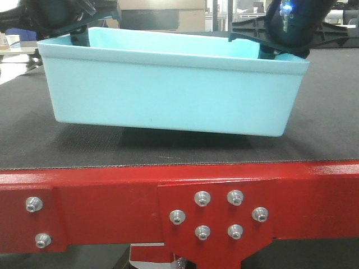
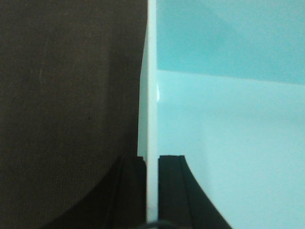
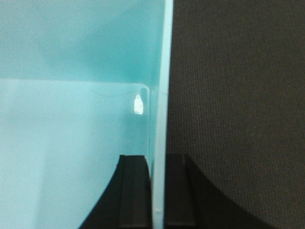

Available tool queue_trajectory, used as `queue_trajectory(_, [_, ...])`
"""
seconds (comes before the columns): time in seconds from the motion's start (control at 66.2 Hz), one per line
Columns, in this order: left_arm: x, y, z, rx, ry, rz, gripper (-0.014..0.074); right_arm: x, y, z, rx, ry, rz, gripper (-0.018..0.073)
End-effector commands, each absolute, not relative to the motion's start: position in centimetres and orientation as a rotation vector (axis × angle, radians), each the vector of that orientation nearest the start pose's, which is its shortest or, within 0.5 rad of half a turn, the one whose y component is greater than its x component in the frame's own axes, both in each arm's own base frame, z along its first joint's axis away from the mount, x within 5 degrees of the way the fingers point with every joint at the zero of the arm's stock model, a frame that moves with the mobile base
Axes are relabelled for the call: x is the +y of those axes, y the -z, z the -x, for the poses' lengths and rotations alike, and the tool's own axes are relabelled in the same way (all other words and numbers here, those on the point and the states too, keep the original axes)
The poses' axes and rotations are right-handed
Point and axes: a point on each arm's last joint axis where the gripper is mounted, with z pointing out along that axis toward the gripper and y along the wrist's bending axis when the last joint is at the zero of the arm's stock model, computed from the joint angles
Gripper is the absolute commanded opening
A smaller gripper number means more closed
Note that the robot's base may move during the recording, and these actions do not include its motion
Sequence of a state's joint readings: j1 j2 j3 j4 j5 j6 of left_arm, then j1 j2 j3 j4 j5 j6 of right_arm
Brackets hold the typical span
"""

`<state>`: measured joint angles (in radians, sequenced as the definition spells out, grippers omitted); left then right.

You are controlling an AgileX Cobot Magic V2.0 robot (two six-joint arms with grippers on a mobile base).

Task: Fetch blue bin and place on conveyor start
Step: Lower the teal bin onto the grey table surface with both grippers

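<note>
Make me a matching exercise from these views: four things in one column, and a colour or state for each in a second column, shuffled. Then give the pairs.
Things:
1. blue bin
2. conveyor belt
3. conveyor frame
4. left gripper

Colours or states:
A. red, with silver bolts
B. dark grey, textured
C. pale turquoise, empty inside
D. black fingers clamped on either side of the bin wall

Pairs: 1-C, 2-B, 3-A, 4-D
</note>
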<state>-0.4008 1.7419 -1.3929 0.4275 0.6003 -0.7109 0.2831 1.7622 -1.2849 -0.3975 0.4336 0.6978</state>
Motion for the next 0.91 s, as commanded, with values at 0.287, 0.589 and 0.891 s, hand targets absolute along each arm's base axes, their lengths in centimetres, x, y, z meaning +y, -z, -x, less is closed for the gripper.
queue_trajectory(0.287, [-13.0,-29.1,-37.1,2.363,0.092,0.090,0.0274,10.4,-27.3,-38.7,2.292,-0.149,-0.125,0.0342])
queue_trajectory(0.589, [-10.9,-28.9,-37.4,2.398,0.038,0.167,0.0386,10.2,-27.3,-38.5,2.317,-0.126,-0.137,0.0350])
queue_trajectory(0.891, [-10.5,-32.5,-35.6,2.319,0.090,0.182,0.0224,9.5,-31.8,-36.5,2.212,-0.143,-0.106,0.0176])
